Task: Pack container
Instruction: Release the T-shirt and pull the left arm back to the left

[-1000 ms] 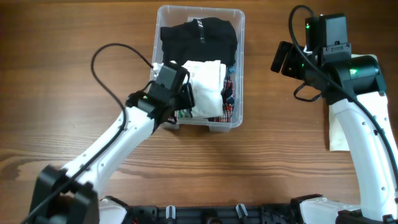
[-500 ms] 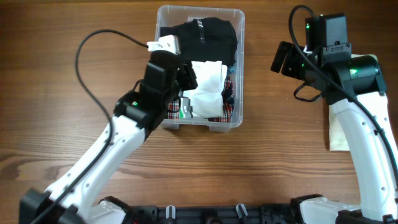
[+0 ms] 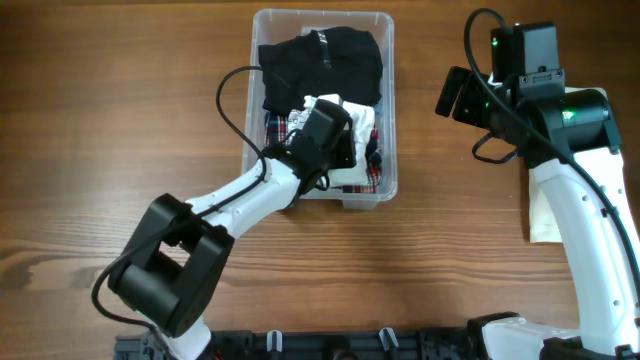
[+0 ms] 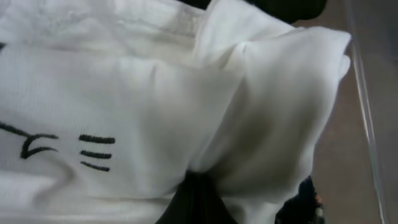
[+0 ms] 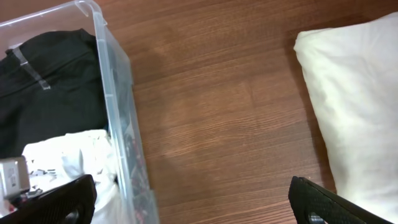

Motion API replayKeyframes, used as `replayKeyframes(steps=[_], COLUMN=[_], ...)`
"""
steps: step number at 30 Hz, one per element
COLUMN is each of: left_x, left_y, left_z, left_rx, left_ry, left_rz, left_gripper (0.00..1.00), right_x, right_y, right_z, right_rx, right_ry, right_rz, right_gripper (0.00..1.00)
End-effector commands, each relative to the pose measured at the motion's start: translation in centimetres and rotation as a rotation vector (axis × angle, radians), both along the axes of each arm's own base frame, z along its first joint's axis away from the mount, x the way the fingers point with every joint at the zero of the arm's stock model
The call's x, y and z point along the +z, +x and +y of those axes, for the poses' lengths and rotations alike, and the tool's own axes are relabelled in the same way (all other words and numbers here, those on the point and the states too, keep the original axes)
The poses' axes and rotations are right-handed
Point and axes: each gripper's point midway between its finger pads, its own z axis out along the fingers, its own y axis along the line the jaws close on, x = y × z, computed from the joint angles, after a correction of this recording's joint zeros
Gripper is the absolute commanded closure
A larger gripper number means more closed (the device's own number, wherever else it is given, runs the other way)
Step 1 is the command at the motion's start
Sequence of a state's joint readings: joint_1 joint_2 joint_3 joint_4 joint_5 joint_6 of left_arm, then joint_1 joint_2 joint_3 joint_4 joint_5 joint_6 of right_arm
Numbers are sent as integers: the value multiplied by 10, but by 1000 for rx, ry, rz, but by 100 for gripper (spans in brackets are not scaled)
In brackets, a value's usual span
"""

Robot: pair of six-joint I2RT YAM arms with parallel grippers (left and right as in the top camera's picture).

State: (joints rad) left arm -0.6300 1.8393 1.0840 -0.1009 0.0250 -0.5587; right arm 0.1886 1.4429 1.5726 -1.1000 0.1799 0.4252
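Left gripper (image 3: 335, 140) had swung from the container's (image 3: 388, 100) left wall onto the white garment (image 4: 155, 93) inside (grip hidden, impossible to tell), apparently pressing it down to settle the load.

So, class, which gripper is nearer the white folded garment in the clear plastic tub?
Left. The left gripper is down on the white folded garment inside the tub; the right gripper hangs apart, over the wooden table.
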Motion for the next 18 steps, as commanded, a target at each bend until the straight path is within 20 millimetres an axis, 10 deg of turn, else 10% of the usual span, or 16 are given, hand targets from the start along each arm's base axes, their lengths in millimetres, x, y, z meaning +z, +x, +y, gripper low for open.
replayKeyframes(steps=[1, 6, 10, 14, 18], left_x=[-4, 115, 191, 205, 183], left_y=[-9, 2, 4, -6, -18], left_z=[-7, -7, 59, 166, 252], left_rx=[-34, -12, 202, 486, 671], left_ry=[-3, -141, -90, 118, 264], left_rz=[25, -201, -384, -393, -268], left_gripper=[96, 79, 74, 63, 22], right_x=[-2, -2, -2, -2, -2], right_y=[1, 1, 1, 1, 1], right_z=[-1, -1, -1, -1, -1], right_rx=[2, 2, 2, 2, 2], right_ry=[-7, -6, -7, -7, -6], right_rz=[5, 5, 5, 5, 5], right_gripper=[0, 0, 0, 0, 0])
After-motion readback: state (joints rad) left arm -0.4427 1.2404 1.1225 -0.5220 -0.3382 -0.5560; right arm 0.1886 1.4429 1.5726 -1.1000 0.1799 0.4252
